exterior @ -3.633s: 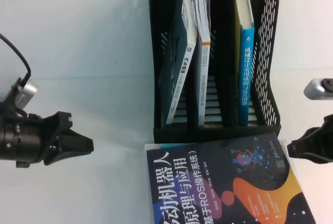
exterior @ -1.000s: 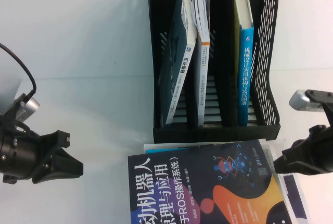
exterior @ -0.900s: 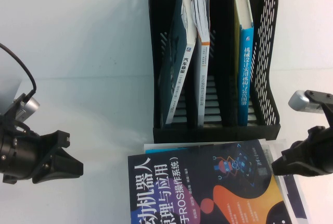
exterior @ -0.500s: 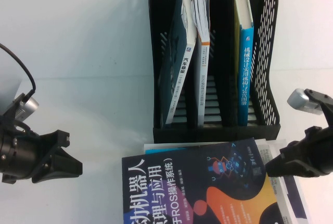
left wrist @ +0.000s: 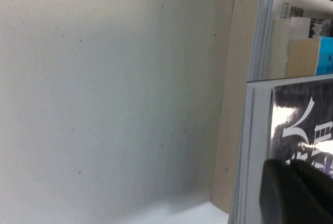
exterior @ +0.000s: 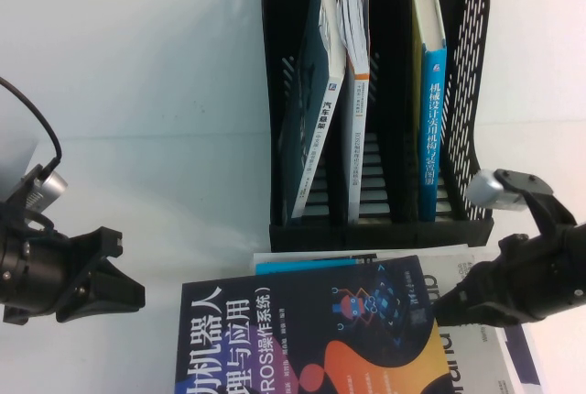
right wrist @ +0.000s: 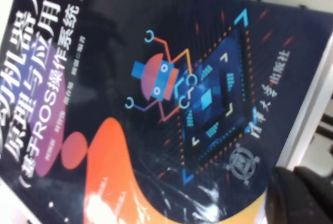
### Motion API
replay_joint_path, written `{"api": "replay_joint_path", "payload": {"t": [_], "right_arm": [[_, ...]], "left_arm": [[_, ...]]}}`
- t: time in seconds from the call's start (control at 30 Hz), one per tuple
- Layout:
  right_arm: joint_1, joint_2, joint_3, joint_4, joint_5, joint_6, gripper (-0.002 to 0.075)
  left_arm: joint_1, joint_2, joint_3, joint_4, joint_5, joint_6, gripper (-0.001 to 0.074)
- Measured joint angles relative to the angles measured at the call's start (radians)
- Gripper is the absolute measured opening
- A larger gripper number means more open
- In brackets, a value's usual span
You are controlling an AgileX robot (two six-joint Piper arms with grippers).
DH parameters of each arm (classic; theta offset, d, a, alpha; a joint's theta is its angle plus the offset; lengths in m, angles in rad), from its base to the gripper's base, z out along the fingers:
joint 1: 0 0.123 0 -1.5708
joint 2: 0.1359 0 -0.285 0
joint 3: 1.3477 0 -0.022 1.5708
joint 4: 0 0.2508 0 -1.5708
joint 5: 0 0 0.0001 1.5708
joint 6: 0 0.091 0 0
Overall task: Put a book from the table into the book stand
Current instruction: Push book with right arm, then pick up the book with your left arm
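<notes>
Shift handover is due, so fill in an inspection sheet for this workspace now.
Surface: white table, bare around the rack.
Job's things: navy ROS book lies flat on a pile in front of the book stand, not yet in a slot.
Clutter: pale books under it; the stand's left slot holds a teal book, the middle a white-spined one, the right a blue-spined one.
Grippers: right gripper at the book's right edge; left gripper hovers left of the pile, off the book.
Cables: black cable loops above the left arm.
Surroundings: nothing seen.
</notes>
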Motion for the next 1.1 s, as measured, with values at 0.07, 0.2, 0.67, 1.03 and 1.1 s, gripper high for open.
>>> {"api": "replay_joint_path", "payload": {"t": [0.07, 0.2, 0.67, 1.03, 1.1], "right_arm": [[0.017, 0.0, 0.0, 0.0, -0.026, 0.0, -0.0003], [0.02, 0.0, 0.0, -0.015, -0.051, 0.03, -0.0003], [0.022, 0.0, 0.0, -0.154, -0.069, 0.135, -0.0003], [0.022, 0.0, 0.0, -0.158, -0.055, 0.131, -0.0003], [0.022, 0.0, 0.0, -0.158, -0.042, 0.131, -0.0003]], "left_arm": [[0.0, 0.0, 0.0, 0.0, 0.0, 0.0, -0.0004], [0.0, 0.0, 0.0, 0.016, 0.0, -0.023, -0.0004], [0.0, 0.018, 0.0, 0.057, 0.044, -0.078, 0.0604], [-0.031, 0.135, 0.129, -0.207, 0.054, 0.179, 0.0658], [-0.031, 0.161, 0.129, -0.25, 0.066, 0.214, 0.0654]]}}
